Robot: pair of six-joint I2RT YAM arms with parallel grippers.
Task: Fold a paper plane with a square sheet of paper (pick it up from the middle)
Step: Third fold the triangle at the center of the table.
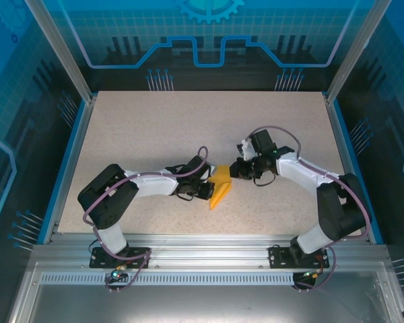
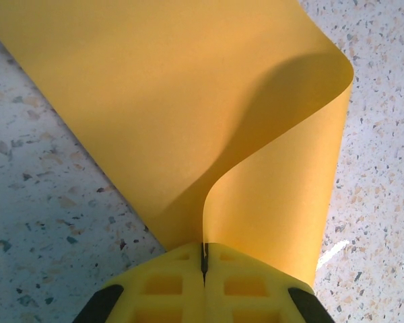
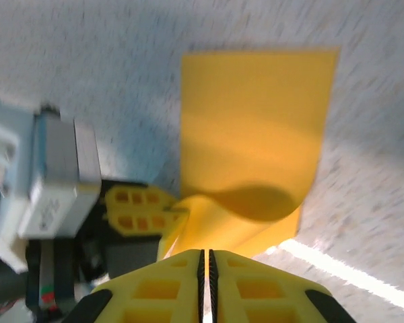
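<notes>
The square sheet of paper point(image 1: 220, 188) lies orange-yellow at the table's middle, between the two arms. My left gripper point(image 1: 207, 191) is shut on one edge point(image 2: 204, 259) and has curled that part up and over the flat rest of the sheet point(image 2: 188, 101). My right gripper point(image 1: 233, 170) hovers at the sheet's far right end, its yellow jaws point(image 3: 204, 259) together with only a hairline slit. The curled flap point(image 3: 256, 121) rises toward them, and whether paper sits in the slit is unclear. The left gripper's fingers point(image 3: 145, 208) show at the flap's left end.
The speckled table point(image 1: 188, 128) has blue rails along its left and right sides and an aluminium frame point(image 1: 202, 245) at the near edge. Open tabletop stretches behind the paper to the back wall.
</notes>
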